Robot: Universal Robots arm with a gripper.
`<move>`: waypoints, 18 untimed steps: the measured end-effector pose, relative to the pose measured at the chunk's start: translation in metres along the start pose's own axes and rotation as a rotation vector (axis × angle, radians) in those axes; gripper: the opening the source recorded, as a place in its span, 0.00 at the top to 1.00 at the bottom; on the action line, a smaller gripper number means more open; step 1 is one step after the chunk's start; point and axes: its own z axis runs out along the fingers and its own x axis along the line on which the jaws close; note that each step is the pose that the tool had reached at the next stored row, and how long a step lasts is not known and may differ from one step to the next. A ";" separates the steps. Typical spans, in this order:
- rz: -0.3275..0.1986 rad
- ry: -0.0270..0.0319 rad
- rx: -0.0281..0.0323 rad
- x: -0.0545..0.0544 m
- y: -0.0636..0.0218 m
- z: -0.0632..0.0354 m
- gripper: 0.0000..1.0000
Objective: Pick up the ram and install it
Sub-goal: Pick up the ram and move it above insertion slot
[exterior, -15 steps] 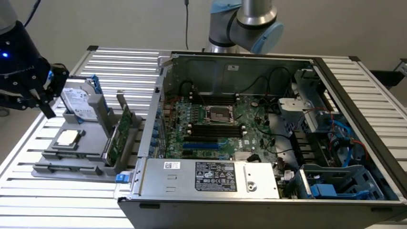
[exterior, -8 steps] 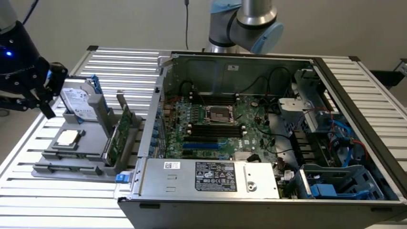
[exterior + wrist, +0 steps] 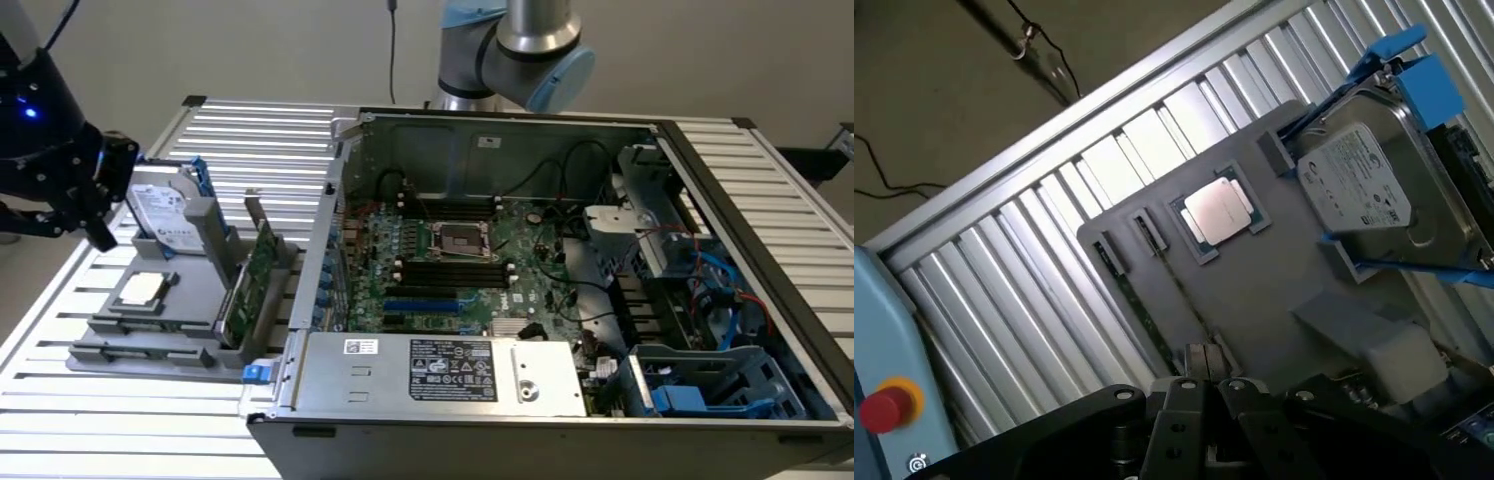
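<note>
The ram point(image 3: 1137, 303) stands on edge as a thin dark-green strip in a slot of the grey holder tray point(image 3: 1274, 280), running from a small clip toward my fingers. In the exterior view the tray point(image 3: 160, 320) lies at the left on the slatted table. My gripper point(image 3: 1201, 357) is shut with nothing between its fingers and hovers just off the near end of the ram's slot. Seen from outside, the gripper point(image 3: 96, 235) hangs above the tray's left edge, beside the hard drive point(image 3: 167, 215).
The tray also carries a CPU point(image 3: 1218, 208), a hard drive in a blue bracket point(image 3: 1374, 195) and an upright green expansion card point(image 3: 251, 280). To the exterior view's right lies the open computer case point(image 3: 534, 390), its motherboard point(image 3: 454, 270) showing long black slots.
</note>
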 end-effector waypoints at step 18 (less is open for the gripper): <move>-0.327 0.0179 0.0056 0.000 -0.0005 0.0096 0.89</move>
